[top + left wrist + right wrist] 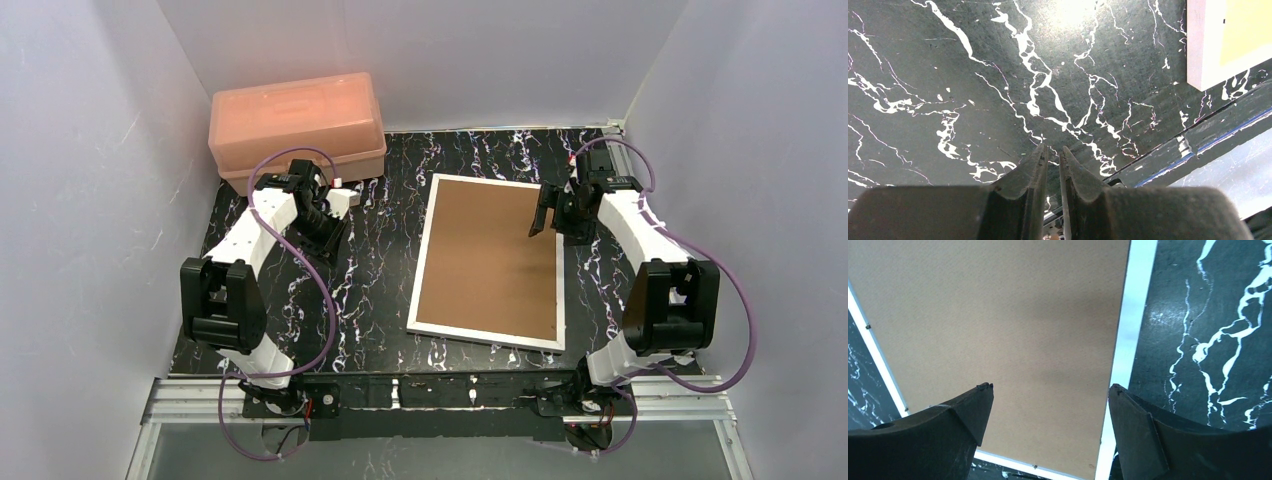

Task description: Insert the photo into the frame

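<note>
The white frame [424, 262] lies flat on the black marble table, right of centre, with the brown backing board [490, 255] filling it. The photo is hidden. My right gripper [548, 220] hangs open and empty above the frame's far right part. In the right wrist view its gripper [1050, 387] spans the board [998, 315] and the frame's white rim [1130, 325]. My left gripper [335, 232] is shut and empty, low over bare table left of the frame. In the left wrist view the gripper [1053, 148] points at the tabletop, with a frame corner [1200, 50] at the upper right.
A salmon-pink plastic box [297, 125] stands at the back left, just behind the left arm. Grey walls close the table on three sides. The table's near edge and metal rail [1218, 125] show in the left wrist view.
</note>
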